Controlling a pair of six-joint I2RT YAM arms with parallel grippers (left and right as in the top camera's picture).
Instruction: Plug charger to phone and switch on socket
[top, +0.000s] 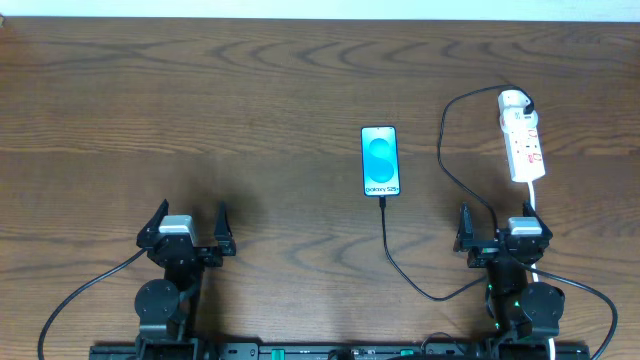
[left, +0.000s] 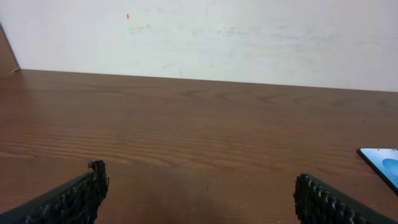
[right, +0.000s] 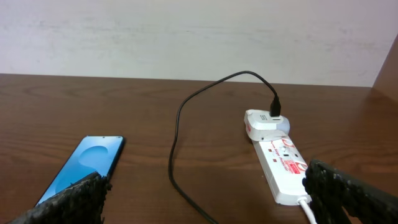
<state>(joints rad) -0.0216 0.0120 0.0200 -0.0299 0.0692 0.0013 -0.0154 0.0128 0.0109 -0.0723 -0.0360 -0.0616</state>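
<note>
A brown wooden worktop (top: 250, 100) seen from above, with two black robot arms at its near edge. The left claw (top: 190, 215) is spread wide and holds nothing, well apart from everything else. The right claw (top: 503, 222) is also spread wide and empty, and sits just short of the socket (top: 523, 140). The socket is a white power strip with red marks, lying at the far right with a white cord (top: 532, 195) trailing towards the robot. The phone (top: 380, 160) lies face up near the middle of the worktop, left of the socket, its blue-teal screen lit. The charger (top: 400, 265), a thin black cable, loops from a white adapter (top: 515, 100) at the socket's far end round to the phone's near short edge.

Judging by the overhead view, the cable end meets the phone's edge, so the plugging step looks done. The switch position is too small to read, so switching on the socket probably remains.

The right wrist view shows the adapter and red marks closely, but a finger hides the phone's near end. The left wrist view shows only bare wood, a pale wall and one phone corner.
</note>
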